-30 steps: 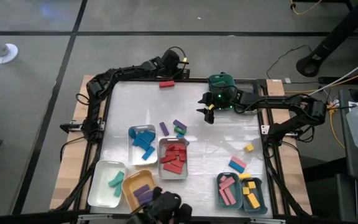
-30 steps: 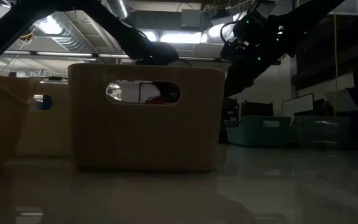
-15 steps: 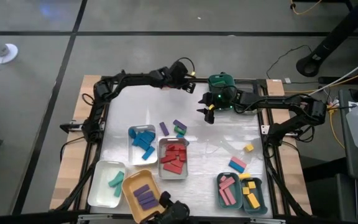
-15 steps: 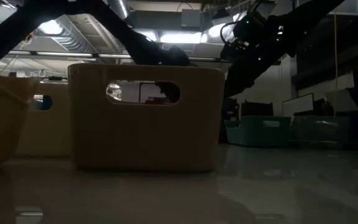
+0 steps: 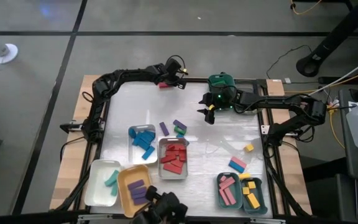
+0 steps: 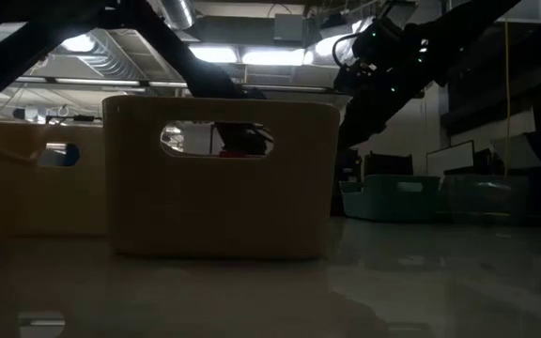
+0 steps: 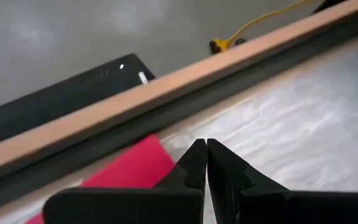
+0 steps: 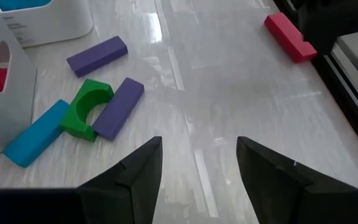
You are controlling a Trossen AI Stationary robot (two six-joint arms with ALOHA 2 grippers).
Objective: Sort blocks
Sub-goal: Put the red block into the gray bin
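Trays line the bottom of the high view: a white tray (image 5: 98, 190) at lower left holding teal blocks (image 5: 111, 180), an orange tray (image 5: 128, 188) beside it with purple blocks (image 5: 137, 190), and at lower right a teal tray (image 5: 227, 190) of pink blocks (image 5: 227, 186) next to another tray (image 5: 252, 193) of yellow blocks (image 5: 252, 195). Above these, near the frame's middle, sit a tray of blue blocks (image 5: 143, 141) and a tray of red blocks (image 5: 174, 157). Loose pieces lie on the table (image 5: 229, 134): a pink and blue pair (image 5: 237, 165) and one yellow block (image 5: 248, 147) at right of centre, and a cluster of purple, green and blue pieces (image 5: 178, 129) in the middle. Higher in the frame, my right gripper (image 5: 208, 112) hangs over bare table with its fingers spread wide and nothing between them. Farthest off, at the top edge of the table, my left gripper (image 5: 180, 81) is clenched tight, fingers pressed together, holding nothing; a single red block (image 7: 126, 171) lies just beside its tips against the table's dark border rail (image 7: 104, 134).
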